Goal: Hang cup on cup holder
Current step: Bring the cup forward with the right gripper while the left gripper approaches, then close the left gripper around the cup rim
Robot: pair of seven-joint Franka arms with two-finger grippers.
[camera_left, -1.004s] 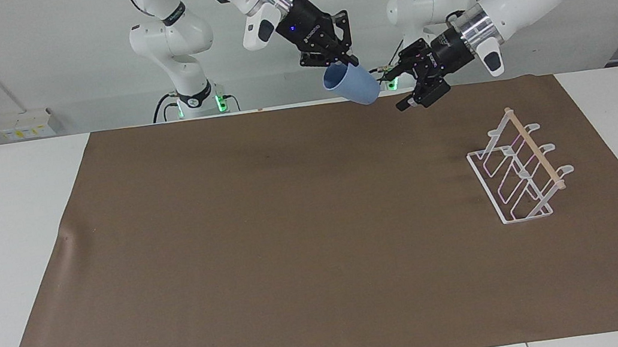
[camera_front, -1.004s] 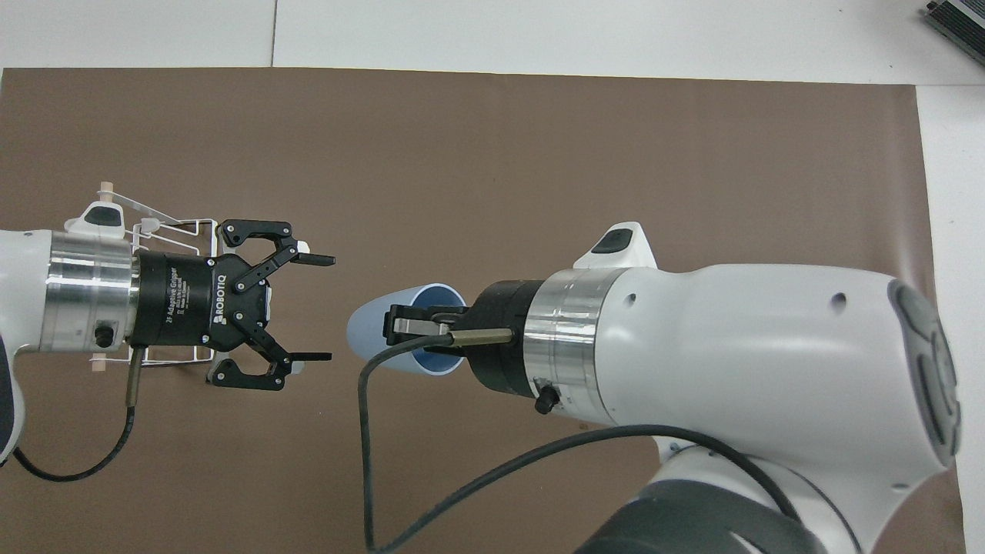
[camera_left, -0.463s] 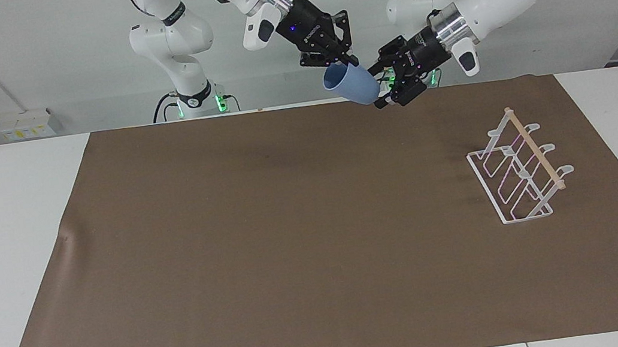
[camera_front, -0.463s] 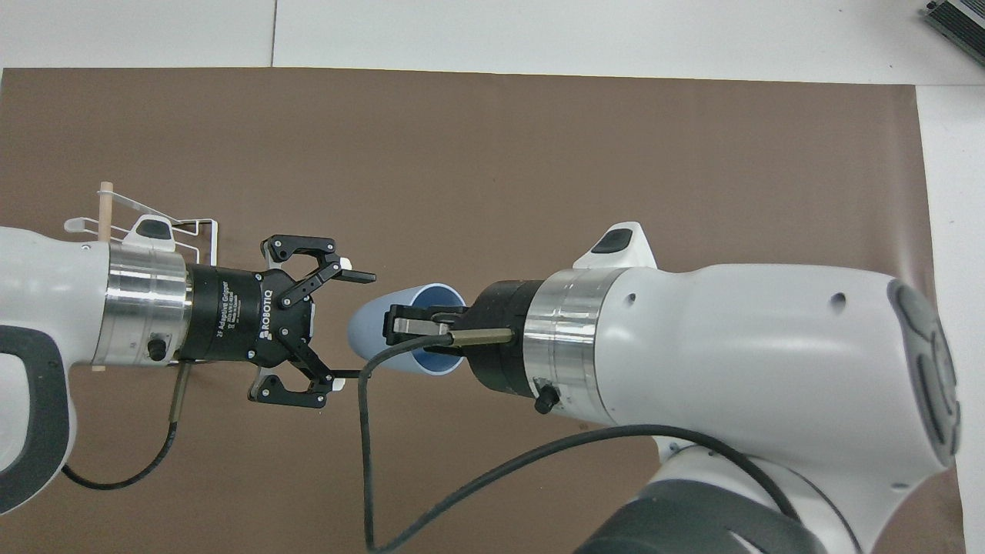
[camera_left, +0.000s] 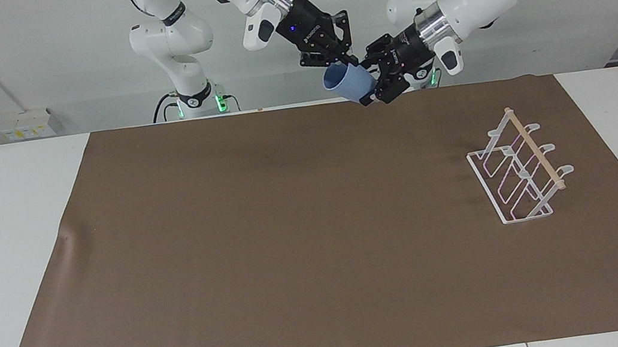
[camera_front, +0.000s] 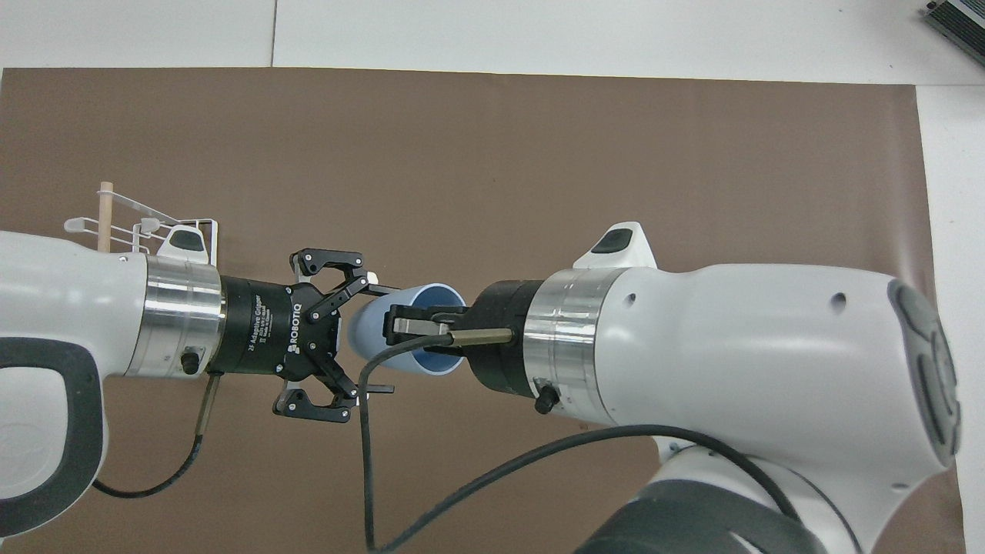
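Observation:
The light blue cup [camera_left: 349, 84] hangs tilted in the air over the brown mat's edge nearest the robots, with its mouth toward the right arm. My right gripper [camera_left: 343, 63] is shut on the cup's rim, one finger inside the mouth; in the overhead view the right gripper [camera_front: 400, 327] covers part of the cup [camera_front: 373, 323]. My left gripper [camera_left: 374, 89] is open, its fingers [camera_front: 382, 292] straddling the cup's narrow base without closing on it. The white wire cup holder [camera_left: 521, 180] stands on the mat toward the left arm's end; the left arm hides most of the cup holder [camera_front: 115, 219] from above.
A brown mat [camera_left: 293, 230] covers most of the white table [camera_left: 10, 240]. A black cable [camera_front: 362, 462] loops from the right wrist below the cup.
My left gripper has moved away from over the cup holder toward the cup, and its open fingers now reach around the cup's base. The right gripper and the cup have stayed still.

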